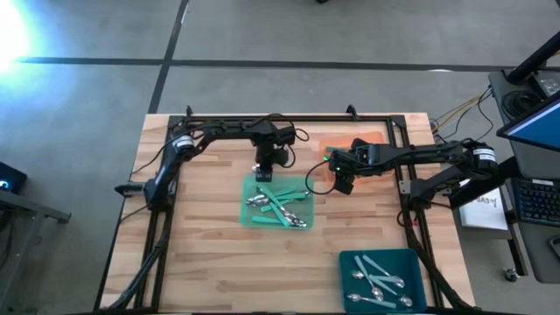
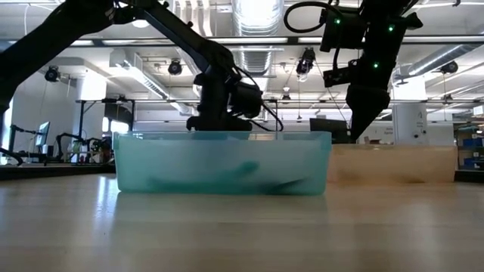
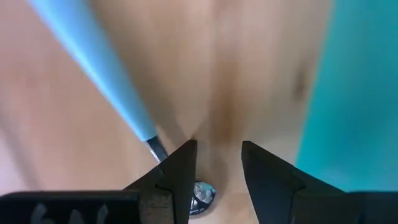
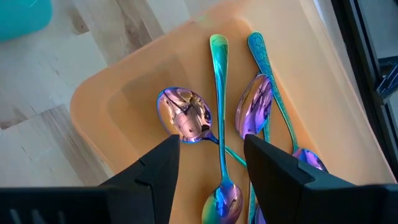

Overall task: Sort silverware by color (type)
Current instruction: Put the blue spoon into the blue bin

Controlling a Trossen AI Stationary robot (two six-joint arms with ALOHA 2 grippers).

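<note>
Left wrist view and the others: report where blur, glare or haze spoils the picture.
Left wrist view: table and light-blue handle smeared, dark fingers sharper. High view: white glare at the upper left floor. Low view: green tray hazy, its contents dim shapes, bright ceiling lights behind. Right wrist view: crisp; iridescent spoons mirror the room, orange tray evenly lit.

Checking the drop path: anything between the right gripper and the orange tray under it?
Nothing visible. The right gripper hangs open above the orange tray, with only the iridescent spoons already lying inside it.
</note>
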